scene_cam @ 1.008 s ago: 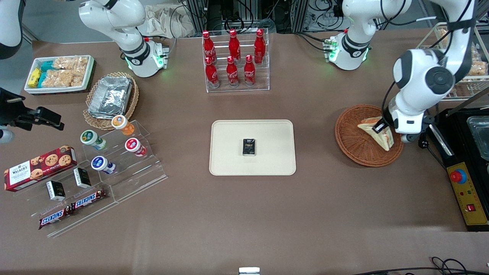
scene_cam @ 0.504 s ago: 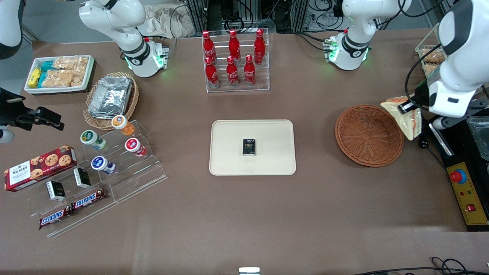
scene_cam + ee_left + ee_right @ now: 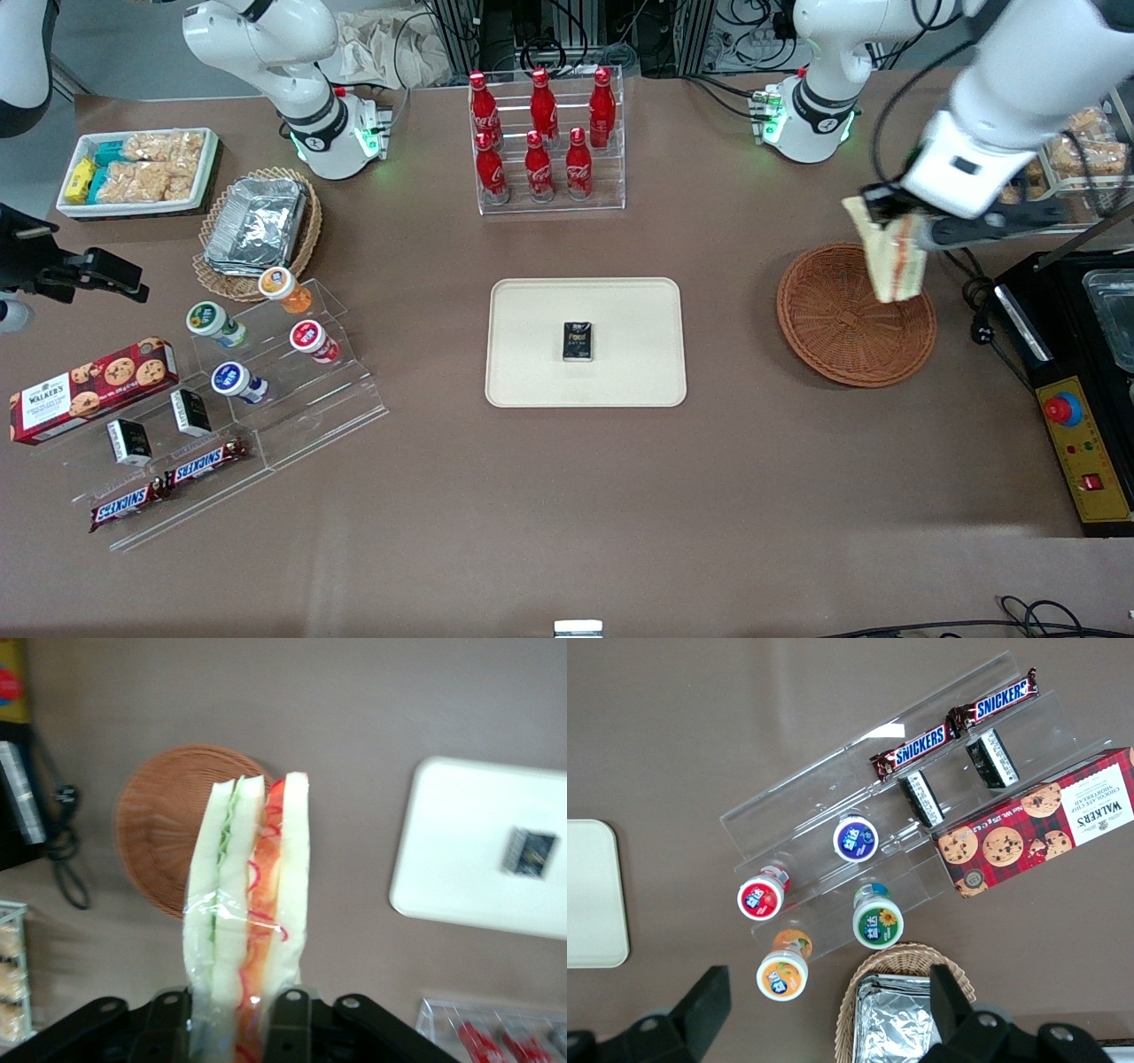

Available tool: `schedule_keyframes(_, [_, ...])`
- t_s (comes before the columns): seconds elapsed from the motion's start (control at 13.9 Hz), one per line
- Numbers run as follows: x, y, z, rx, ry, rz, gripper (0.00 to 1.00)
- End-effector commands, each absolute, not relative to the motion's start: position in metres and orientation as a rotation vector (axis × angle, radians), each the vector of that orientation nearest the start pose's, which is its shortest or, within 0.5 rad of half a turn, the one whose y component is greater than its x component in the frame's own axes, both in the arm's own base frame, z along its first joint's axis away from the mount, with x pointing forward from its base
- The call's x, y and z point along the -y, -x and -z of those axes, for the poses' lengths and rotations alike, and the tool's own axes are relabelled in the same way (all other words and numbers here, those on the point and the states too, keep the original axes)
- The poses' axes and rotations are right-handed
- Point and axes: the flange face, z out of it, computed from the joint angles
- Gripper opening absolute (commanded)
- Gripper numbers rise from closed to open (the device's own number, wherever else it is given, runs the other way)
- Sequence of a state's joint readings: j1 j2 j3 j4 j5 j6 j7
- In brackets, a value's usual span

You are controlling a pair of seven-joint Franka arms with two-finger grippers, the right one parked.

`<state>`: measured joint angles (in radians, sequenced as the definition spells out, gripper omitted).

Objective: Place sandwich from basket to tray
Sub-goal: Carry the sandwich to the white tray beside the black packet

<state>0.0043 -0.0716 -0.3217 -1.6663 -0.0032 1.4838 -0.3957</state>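
Even, bright overhead light on the bench (image 3: 567, 496), shadows soft and short. My pincer (image 3: 232, 1020) grips the sandwich (image 3: 248, 921), and its wrap throws small glints. From my wrist the basket (image 3: 164, 837) and tray (image 3: 461, 850) look soft and blurred. My arm smears in the front view.

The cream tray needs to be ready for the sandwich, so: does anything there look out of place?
Yes. A small black packet lies near the middle of the cream-beige rectangular tray, where nothing else sits. The gripper holds the plastic-wrapped triangular sandwich above the reddish-brown wicker basket.
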Motion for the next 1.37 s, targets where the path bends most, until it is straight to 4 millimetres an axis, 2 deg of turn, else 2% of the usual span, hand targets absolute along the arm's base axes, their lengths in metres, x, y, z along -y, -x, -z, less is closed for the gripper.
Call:
schedule_keyframes(0.0, [0.213,-0.499,-0.591,-0.022,3.114,-0.231,0.00])
schedule_keyframes(0.22, [0.257,-0.505,-0.547,-0.098,3.129,-0.255,0.00])
schedule_keyframes(0.43, [0.302,-0.506,-0.489,-0.070,3.151,-0.214,0.00])
schedule_keyframes(0.65, [0.332,-0.509,-0.439,-0.057,3.133,-0.179,0.00])
schedule_keyframes(0.86, [0.356,-0.513,-0.384,-0.069,3.103,-0.173,0.00])
schedule_keyframes(1.08, [0.366,-0.513,-0.340,-0.119,3.099,-0.175,0.00])
schedule_keyframes(1.3, [0.370,-0.511,-0.285,-0.132,3.094,-0.138,0.00])
